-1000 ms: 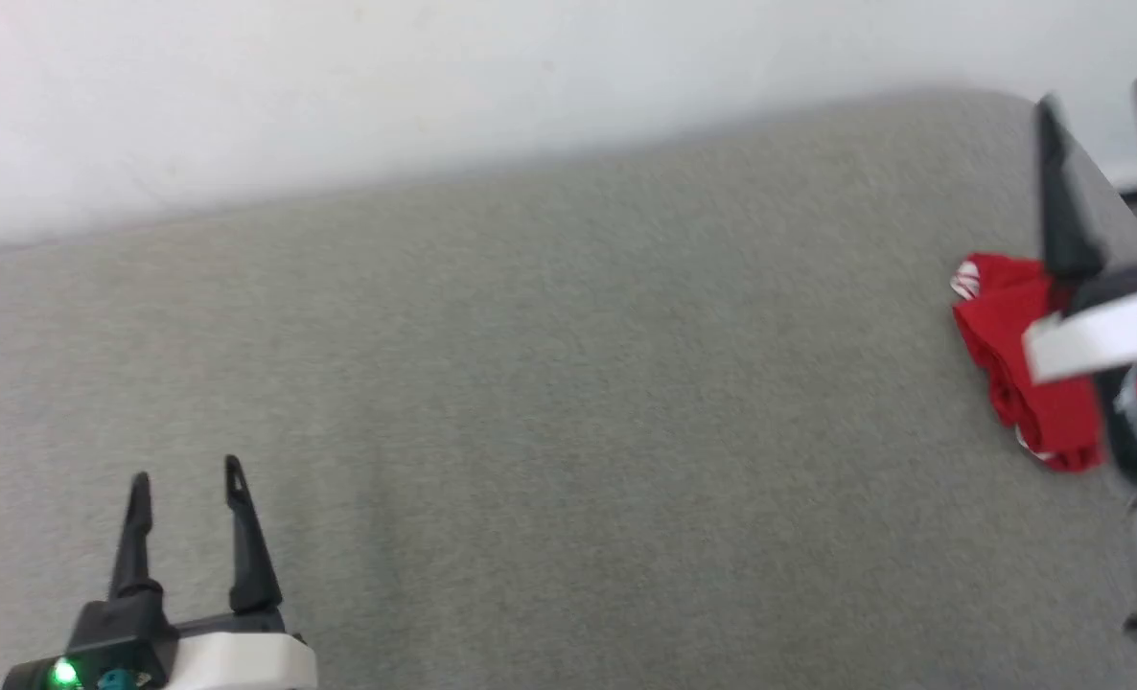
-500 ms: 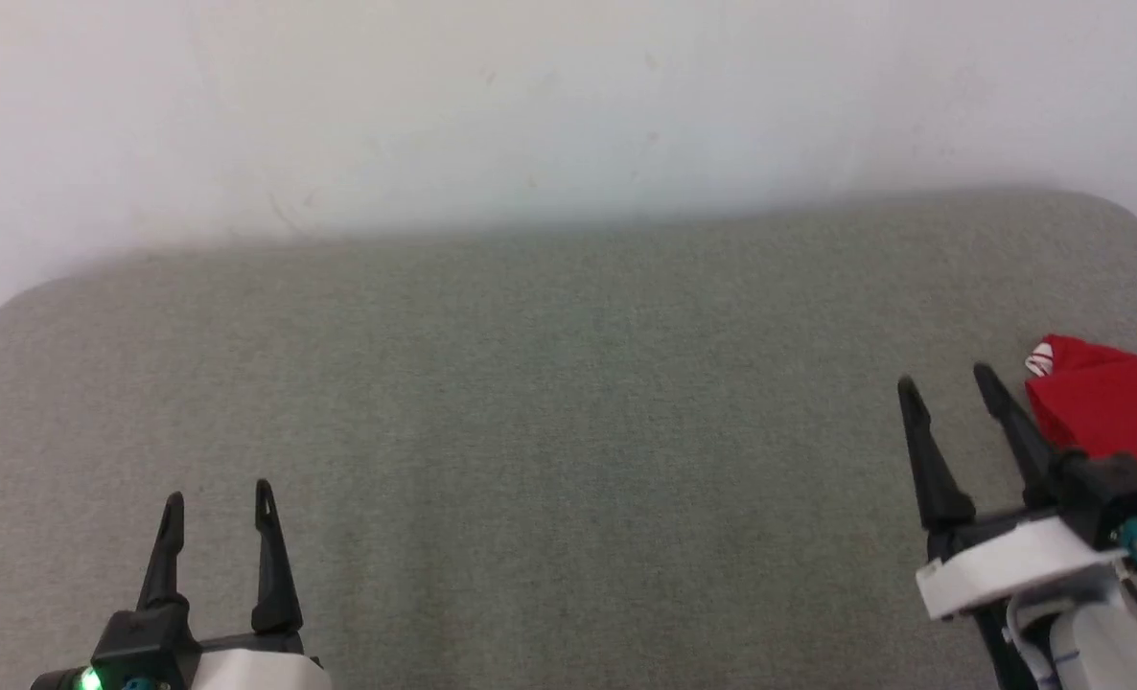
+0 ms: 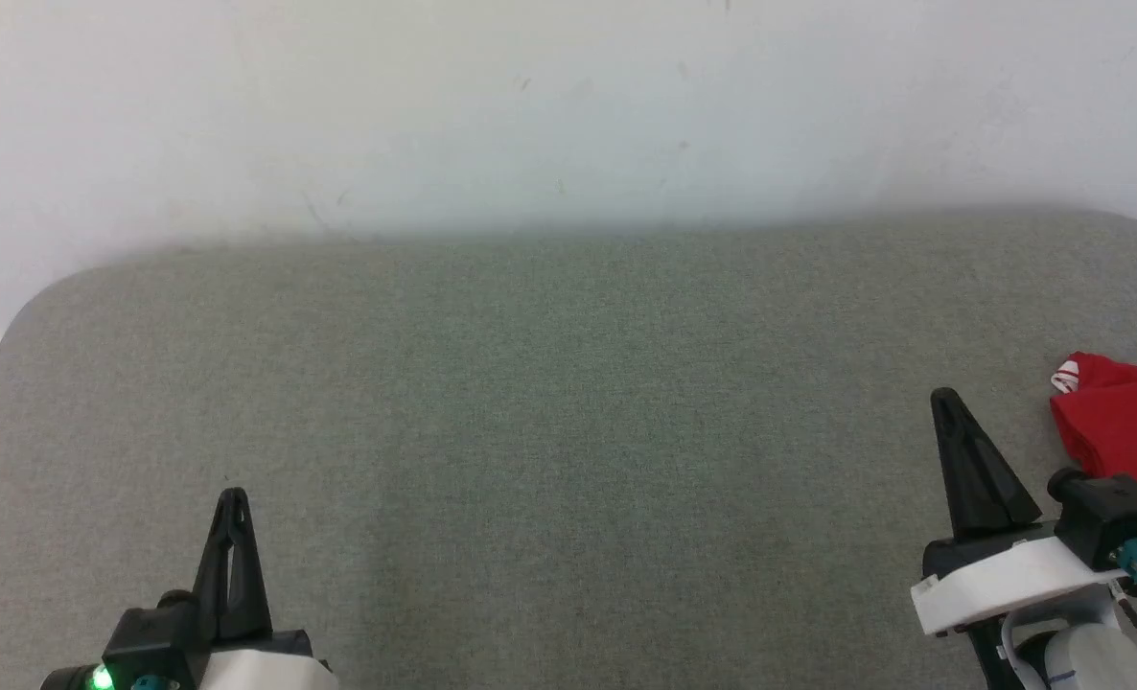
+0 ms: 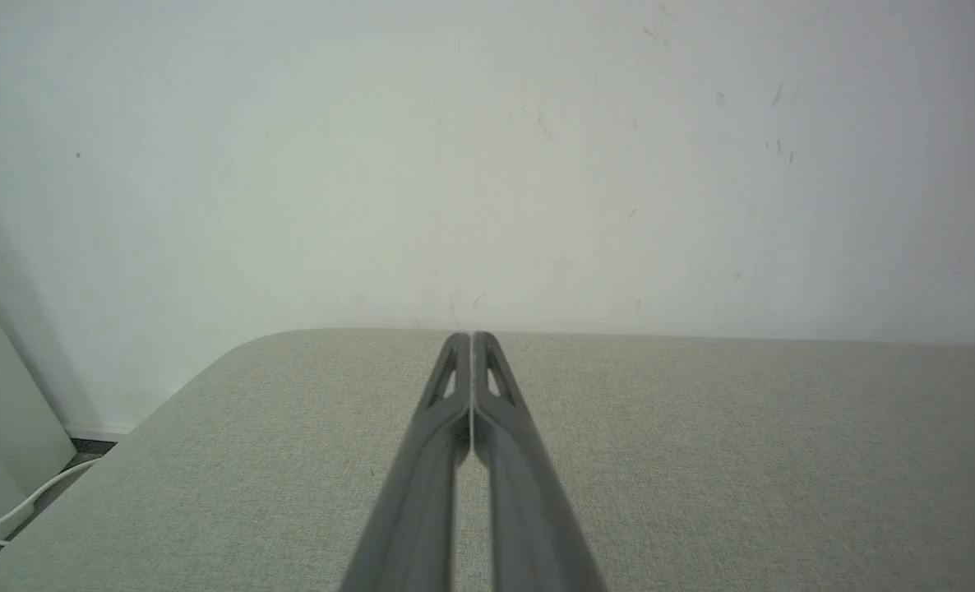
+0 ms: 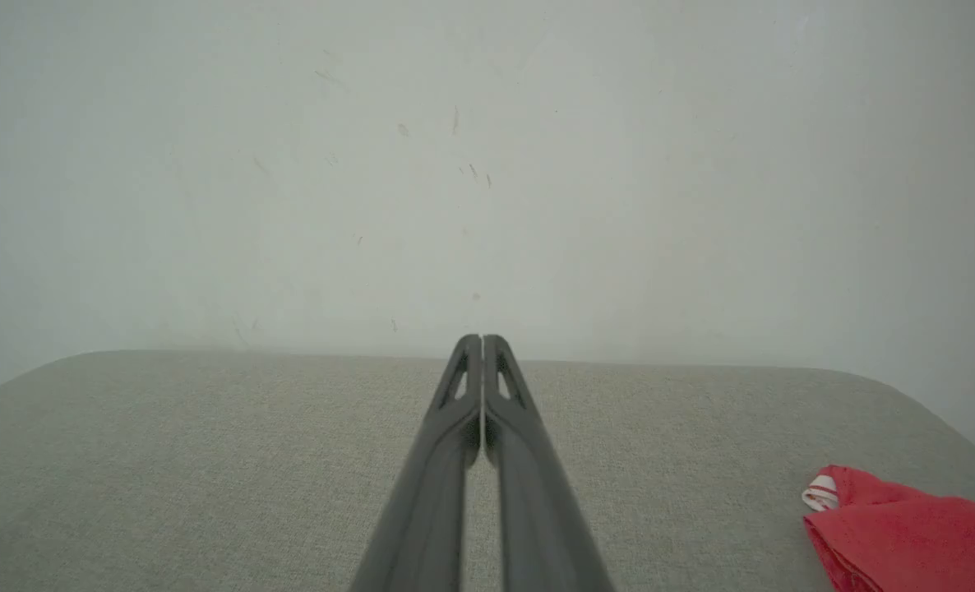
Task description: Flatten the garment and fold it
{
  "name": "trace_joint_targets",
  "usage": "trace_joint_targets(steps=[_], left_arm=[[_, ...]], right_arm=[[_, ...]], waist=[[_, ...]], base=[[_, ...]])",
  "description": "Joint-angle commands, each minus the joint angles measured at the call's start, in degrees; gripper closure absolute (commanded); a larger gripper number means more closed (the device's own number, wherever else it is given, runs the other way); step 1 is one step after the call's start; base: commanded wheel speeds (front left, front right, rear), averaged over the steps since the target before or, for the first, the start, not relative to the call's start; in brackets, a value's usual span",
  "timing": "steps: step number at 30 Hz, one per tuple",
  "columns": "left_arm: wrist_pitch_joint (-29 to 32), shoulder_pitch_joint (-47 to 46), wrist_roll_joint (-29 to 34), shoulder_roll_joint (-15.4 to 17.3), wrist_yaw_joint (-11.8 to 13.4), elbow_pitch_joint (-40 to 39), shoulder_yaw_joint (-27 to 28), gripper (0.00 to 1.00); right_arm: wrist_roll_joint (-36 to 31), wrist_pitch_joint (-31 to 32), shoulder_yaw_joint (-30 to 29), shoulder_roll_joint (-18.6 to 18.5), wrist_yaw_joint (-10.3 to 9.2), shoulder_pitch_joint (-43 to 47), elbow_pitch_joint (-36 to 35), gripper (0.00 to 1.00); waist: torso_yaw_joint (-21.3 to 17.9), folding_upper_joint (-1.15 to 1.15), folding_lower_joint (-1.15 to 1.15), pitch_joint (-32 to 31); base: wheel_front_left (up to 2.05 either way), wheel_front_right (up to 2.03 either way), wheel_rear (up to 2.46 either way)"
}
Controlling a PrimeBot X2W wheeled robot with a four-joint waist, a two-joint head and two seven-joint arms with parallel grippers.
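Pointing away from the robot over a grey fabric-covered surface (image 3: 568, 402), the left gripper (image 3: 233, 498) has its two dark fingers pressed together at the tips, with nothing between them. The right gripper (image 3: 944, 398) is likewise closed tip to tip and empty. Neither one touches the fabric beneath it. Just to the right of the right gripper, level with its fingers but apart from them, lies the garment (image 3: 1120, 431): a folded red bundle with a bit of red-and-white striped trim at its far corner, cut off by the head view's right edge. Well to the left of the left gripper, a white cable (image 4: 19, 510) lies lower down beside the surface's rounded corner. Beyond both pairs of fingertips the surface ends at a pale, lightly scuffed wall (image 3: 568, 115).
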Motion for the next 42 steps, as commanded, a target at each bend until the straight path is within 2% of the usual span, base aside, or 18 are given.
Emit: trace_joint_targets(steps=[1,42], left_arm=[[0.41,-0.27,0.11,-0.01,-0.09,0.08,-0.16,1.0],[5.21,-2.92,1.27,-0.12,-0.96,0.8,-1.75,1.0]], right_arm=[[-0.43,0.46,-0.08,0.17,0.0,0.1,-0.27,1.0],[-4.49,5.26,-0.82,1.93,-0.02,1.08,-2.94,1.0]], waist=[[0.01,0.0,0.0,0.01],[0.28,0.0,0.0,0.15]], base=[[0.0,0.0,0.0],[0.0,0.0,0.0]])
